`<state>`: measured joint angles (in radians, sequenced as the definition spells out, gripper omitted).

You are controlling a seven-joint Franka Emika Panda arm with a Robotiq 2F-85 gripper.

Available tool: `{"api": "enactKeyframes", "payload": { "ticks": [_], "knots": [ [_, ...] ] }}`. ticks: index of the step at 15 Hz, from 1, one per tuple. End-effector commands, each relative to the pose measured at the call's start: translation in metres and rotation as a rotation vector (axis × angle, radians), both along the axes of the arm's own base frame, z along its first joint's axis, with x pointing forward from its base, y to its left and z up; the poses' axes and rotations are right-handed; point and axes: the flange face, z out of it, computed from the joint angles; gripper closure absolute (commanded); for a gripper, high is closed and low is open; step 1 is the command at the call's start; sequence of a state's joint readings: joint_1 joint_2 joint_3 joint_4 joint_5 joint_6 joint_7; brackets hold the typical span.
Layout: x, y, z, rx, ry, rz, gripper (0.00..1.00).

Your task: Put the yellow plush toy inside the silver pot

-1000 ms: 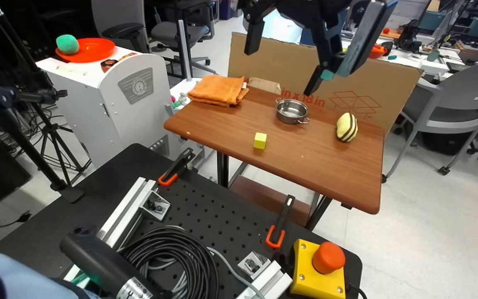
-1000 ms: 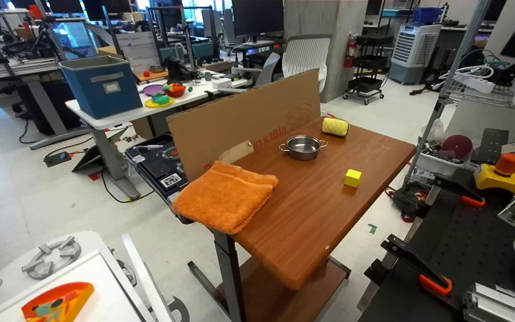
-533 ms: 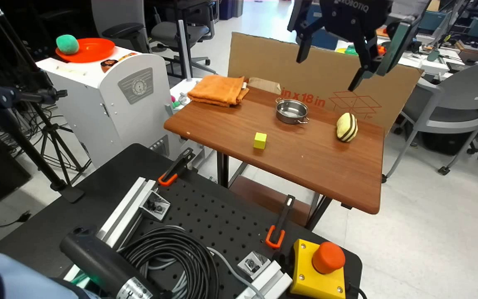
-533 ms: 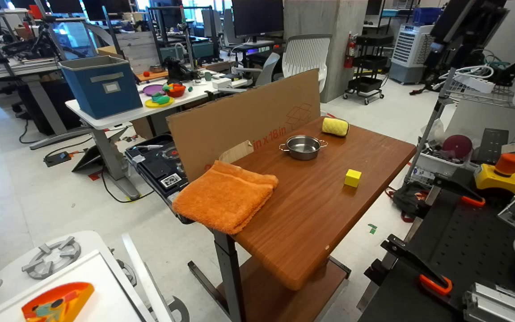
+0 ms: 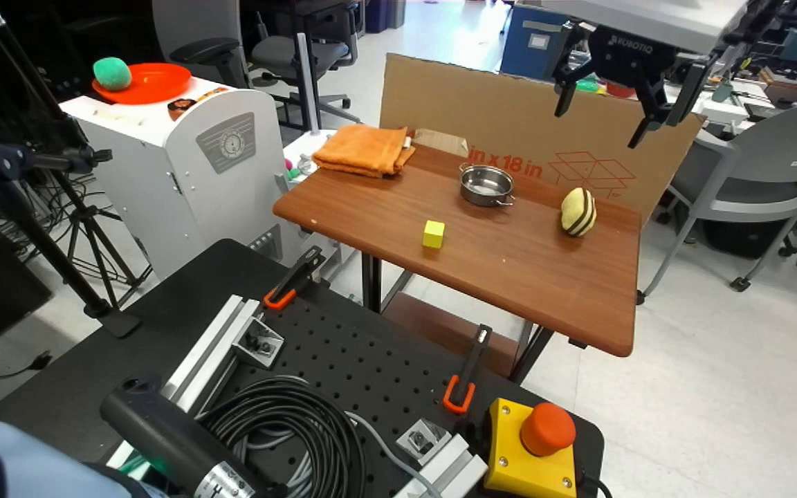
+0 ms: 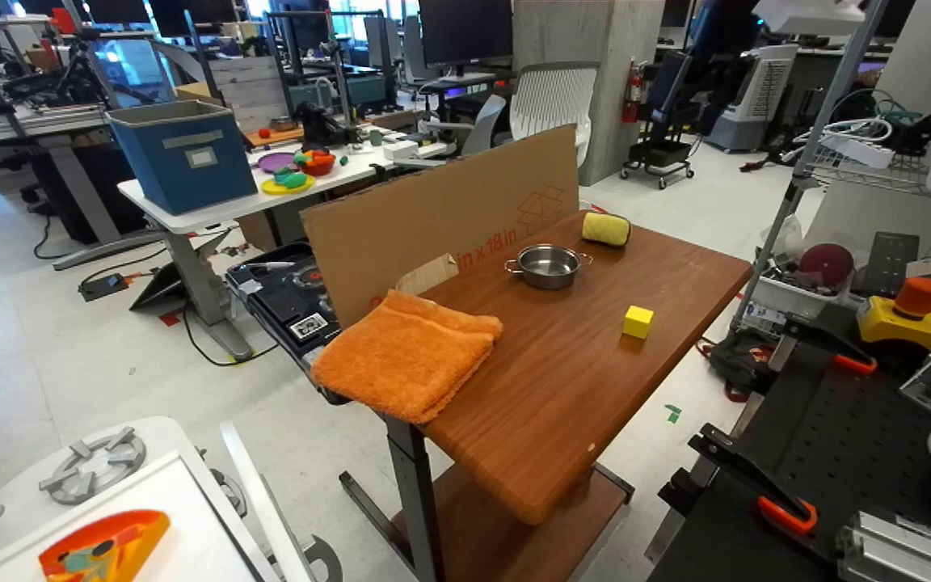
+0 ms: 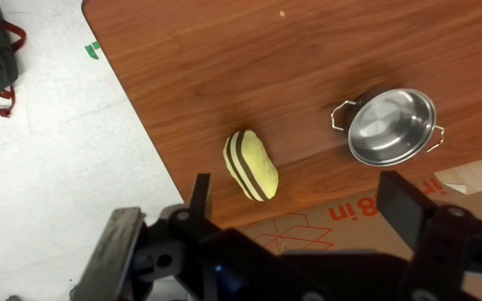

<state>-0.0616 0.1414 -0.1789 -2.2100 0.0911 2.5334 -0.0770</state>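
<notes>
The fingers (image 7: 404,209) are spread wide and hold nothing, a stance judged to be readiness for a grasp not yet made. The gripper (image 5: 597,127) hangs well above the tabletop (image 5: 502,238), touching no object. In the wrist view, the yellow plush toy (image 7: 251,165) lies on bare wood, nearer one finger than the other; realignment appears necessary before descent. Apart from it, the silver pot (image 7: 391,127) stands upright, mouth up and unfilled, fit to receive. A cardboard panel (image 5: 509,114) lines one long edge, presumably as a barrier. The yellow cube (image 6: 638,322) and orange cloth (image 6: 409,356) lie elsewhere, likely distractors.
</notes>
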Motion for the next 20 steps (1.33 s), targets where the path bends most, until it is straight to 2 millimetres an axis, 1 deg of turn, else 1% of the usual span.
{"api": "enactKeyframes", "payload": {
  "ticks": [1, 4, 5, 6, 8, 10, 13, 16, 17, 18, 20],
  "knots": [
    [0.055, -0.020, -0.029, 0.003, 0.011, -0.004, 0.00],
    [0.084, -0.033, -0.054, -0.013, 0.033, -0.007, 0.00],
    [0.091, -0.039, -0.067, -0.021, 0.048, -0.009, 0.00],
    [0.098, -0.043, -0.076, -0.022, 0.058, -0.007, 0.00],
    [0.107, -0.047, -0.100, -0.021, 0.101, -0.005, 0.00],
    [0.114, -0.045, -0.121, -0.011, 0.141, 0.007, 0.00],
    [0.123, -0.034, -0.154, -0.013, 0.196, 0.021, 0.00],
    [0.131, -0.026, -0.178, -0.033, 0.230, 0.043, 0.00],
    [0.134, -0.024, -0.184, -0.041, 0.243, 0.058, 0.25],
    [0.136, -0.023, -0.189, -0.046, 0.251, 0.066, 0.26],
    [0.141, -0.018, -0.190, -0.054, 0.261, 0.076, 0.42]
  ]
}}
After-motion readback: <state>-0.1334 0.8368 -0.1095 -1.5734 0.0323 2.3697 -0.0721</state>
